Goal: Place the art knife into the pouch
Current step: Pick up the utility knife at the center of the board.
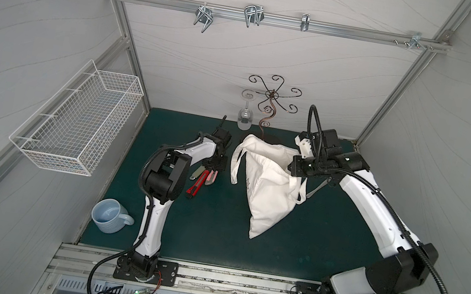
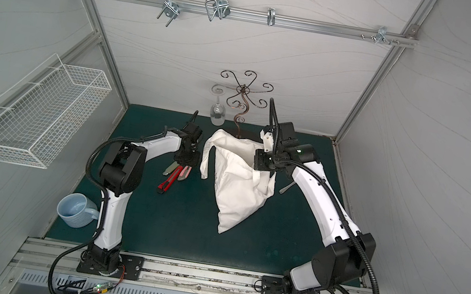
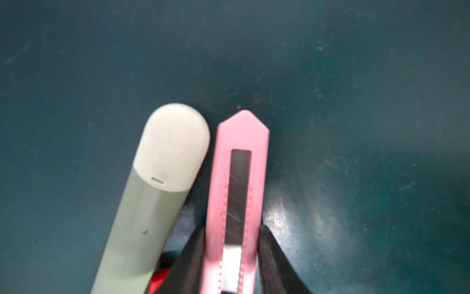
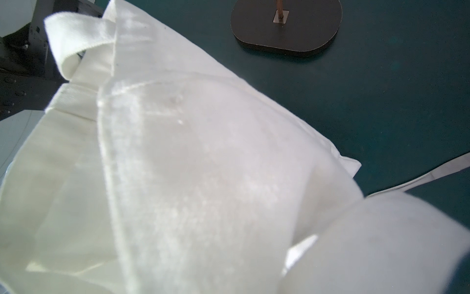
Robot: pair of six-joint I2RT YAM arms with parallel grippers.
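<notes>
1. Left wrist view: the art knife (image 3: 237, 193) is a slim pink snap-off cutter with a pointed end. A window down its middle shows the scored steel blade, and small pink teeth run along the slot's edges.
2. It lies flat on the dark green counter (image 3: 356, 101). The left tool (image 3: 232, 229) is closing on it, with a black finger (image 3: 197, 244) beside each long side.
3. Just beside it lies a grey-green knife (image 3: 152, 203) with a rounded white cap. The two bodies run almost parallel and nearly touch. A sliver of a red knife (image 3: 159, 277) shows under the tool.
4. In both top views the three cutters lie in a row left of the pouch. The pink one (image 1: 212, 177) is nearest the pouch (image 1: 269, 189), the red one (image 1: 197, 185) is in the middle, and the grey-green one (image 1: 198, 172) is farthest.
5. The pouch is an off-white canvas bag. One corner rests on the counter, and its upper edge is drawn up in a peak to the right tool (image 1: 294, 167), which is clenched on the cloth. One loop handle hangs at each side.
6. A faint dark print on the pouch's face is too small to read. The grey-green knife's cap carries only a small slot.
7. The right wrist view is filled with folded canvas (image 4: 190, 165), so I cannot tell what is inside the pouch.
8. A white wire basket (image 1: 75, 127) hangs on the left wall. A pale blue mug (image 1: 109, 215) sits at the counter's near left, and a wine glass (image 1: 245, 117) hangs upside down from a scrolled metal stand (image 1: 271, 102).
</notes>
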